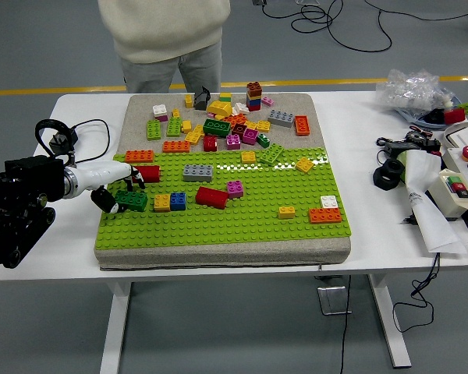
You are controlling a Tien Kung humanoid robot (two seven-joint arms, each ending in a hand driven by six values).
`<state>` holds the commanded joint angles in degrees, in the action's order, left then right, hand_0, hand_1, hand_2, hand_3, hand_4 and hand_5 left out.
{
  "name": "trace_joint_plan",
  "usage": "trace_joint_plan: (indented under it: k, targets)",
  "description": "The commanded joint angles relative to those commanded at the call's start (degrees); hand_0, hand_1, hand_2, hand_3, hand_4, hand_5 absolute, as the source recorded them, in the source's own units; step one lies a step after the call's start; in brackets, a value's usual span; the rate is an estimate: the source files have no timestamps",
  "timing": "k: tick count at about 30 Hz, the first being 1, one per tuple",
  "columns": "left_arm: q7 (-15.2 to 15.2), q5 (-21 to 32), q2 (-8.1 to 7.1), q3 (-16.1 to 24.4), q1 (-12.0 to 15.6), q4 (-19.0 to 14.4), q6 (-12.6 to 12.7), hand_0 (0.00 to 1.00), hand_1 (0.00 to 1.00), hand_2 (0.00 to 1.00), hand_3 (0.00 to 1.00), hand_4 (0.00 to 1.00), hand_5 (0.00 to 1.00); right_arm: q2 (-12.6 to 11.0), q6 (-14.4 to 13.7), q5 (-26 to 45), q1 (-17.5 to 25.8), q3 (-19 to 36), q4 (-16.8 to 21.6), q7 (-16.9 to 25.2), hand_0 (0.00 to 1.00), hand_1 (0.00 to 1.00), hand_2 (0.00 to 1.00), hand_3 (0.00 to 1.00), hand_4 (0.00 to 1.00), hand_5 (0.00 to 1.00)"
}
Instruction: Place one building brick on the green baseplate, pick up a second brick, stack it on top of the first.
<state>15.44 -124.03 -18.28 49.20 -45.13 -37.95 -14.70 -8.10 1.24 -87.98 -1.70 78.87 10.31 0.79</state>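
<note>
One left hand [118, 189] seemingly grips one green brick [131, 201] on one baseplate [218, 222]

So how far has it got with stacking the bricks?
Early days. The left robot hand is closed around a dark green brick that sits on the green baseplate near its left edge, so the first brick looks placed or nearly so. Nothing is stacked on it; picking up and stacking a second brick remains.

1. White table [78, 241]: rectangular, on white legs.
2. Grey mat [218, 253]: laid centrally, carrying the green baseplate [218, 222].
3. Black cable [58, 132]: coiled at left.
4. Control box [456, 191], clear bag [413, 89], black parts [390, 175]: grouped at right.
</note>
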Motion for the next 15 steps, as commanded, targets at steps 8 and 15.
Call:
trace_joint_plan:
  k: [8,15]
  targets:
    - [0.14,0.77,0.04,0.74,0.43,-0.08,1.2,0.703,0.66,0.51,0.568,0.424,0.002,0.01,-0.03,0.03,0.06,0.06,0.0,0.01,0.765,0.703,0.737,0.748,0.998,0.631]
    - [-0.08,0.5,-0.29,3.34,1.12,-1.61,0.73,0.66,0.614,0.497,0.54,0.385,0.002,-0.04,-0.02,-0.01,0.04,0.19,0.0,0.01,0.765,0.703,0.738,0.748,0.998,0.631]
